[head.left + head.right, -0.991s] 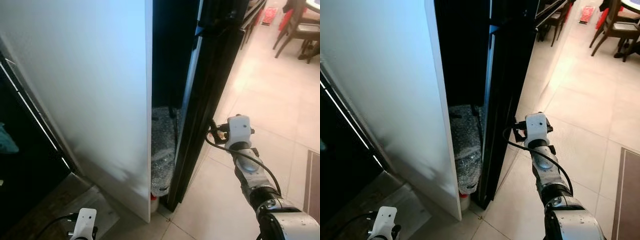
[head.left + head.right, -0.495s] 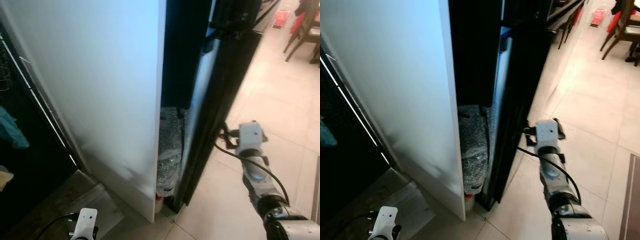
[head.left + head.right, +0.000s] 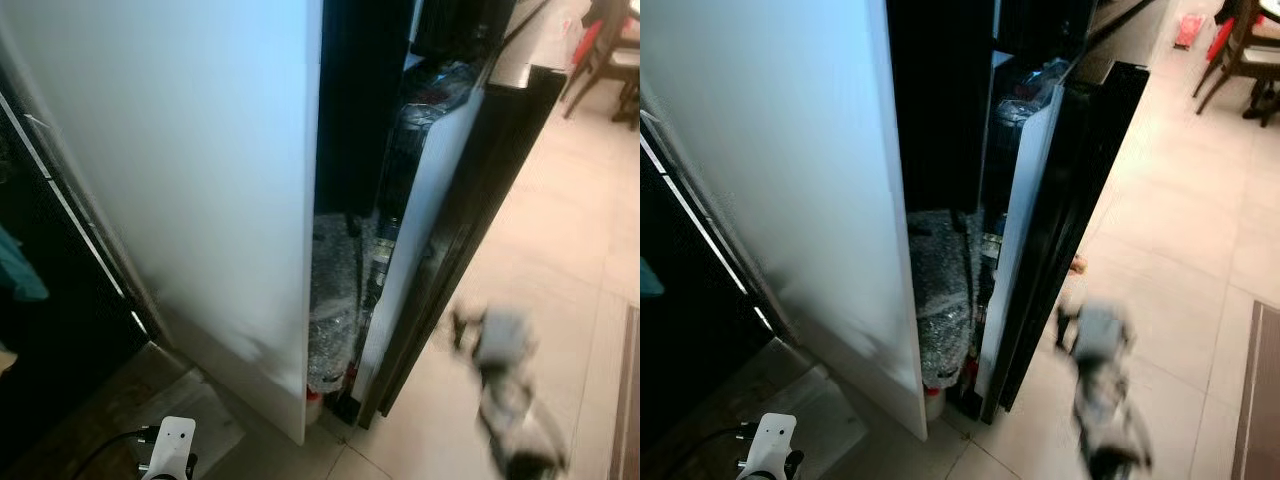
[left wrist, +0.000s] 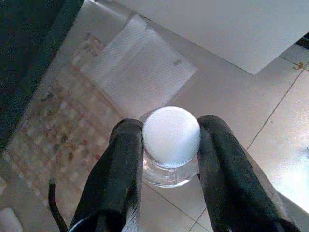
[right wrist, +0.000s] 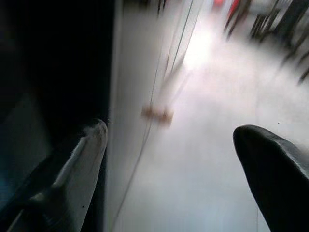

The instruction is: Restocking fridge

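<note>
Your left gripper [image 4: 169, 145] has its two black fingers [image 4: 120, 169] clamped on the neck of a clear bottle [image 4: 170, 166], pressed against it just under the white cap [image 4: 171, 137], which sits right between the tips. Beneath that gripper you see beige floor tiles [image 4: 231, 96], a patterned mat [image 4: 58, 135] with a white quilted pad [image 4: 137, 72] lying on it, and the lower edge of a white panel [image 4: 241, 29] further ahead.

Your right gripper [image 5: 169, 145] is spread wide with nothing between its fingers; one finger [image 5: 77, 169] lies close alongside the edge of the fridge door [image 5: 135, 96], though you cannot tell if it touches. From the head, your right arm [image 3: 1100, 370] is a blur low over the tiles, just outboard of the black door [image 3: 1070, 220], which stands ajar. Door shelves [image 3: 425, 90] holding bottles sit above and inboard of that arm. Between the door and the white side panel [image 3: 180, 150], a bubble-wrapped bundle [image 3: 335, 300] stands in the dark gap. Dining chairs [image 3: 1250, 50] stand well beyond your right gripper.
</note>
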